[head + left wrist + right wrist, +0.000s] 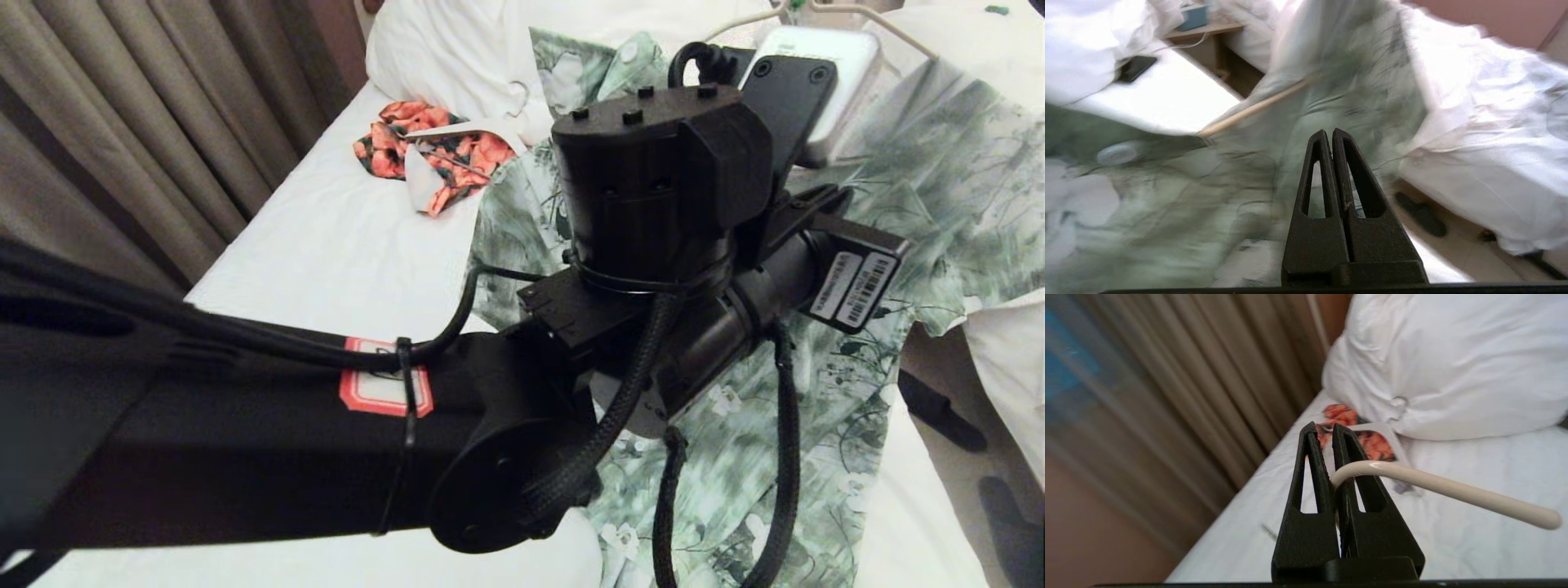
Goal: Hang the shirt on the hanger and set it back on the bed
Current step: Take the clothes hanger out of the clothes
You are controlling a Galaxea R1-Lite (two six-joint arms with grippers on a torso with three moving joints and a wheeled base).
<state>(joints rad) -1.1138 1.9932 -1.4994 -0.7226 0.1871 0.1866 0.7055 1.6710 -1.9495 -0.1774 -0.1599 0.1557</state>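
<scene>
The right hand (1331, 430) pinches the cream hanger's (1437, 488) hook above the bed (1453, 539), while the left hand (1329, 134), fingers pressed together and empty, hovers by the leafy green shirt (1331, 81).

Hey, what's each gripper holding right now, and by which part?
The right gripper is shut on the hanger, by its curved hook. The left gripper is shut, but what it holds cannot be told.

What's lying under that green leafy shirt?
The shirt hangs from the hanger over the white bed, whose sheet shows around it. The left arm's black wrist covers the shirt's middle, so anything beneath there can't be seen.
</scene>
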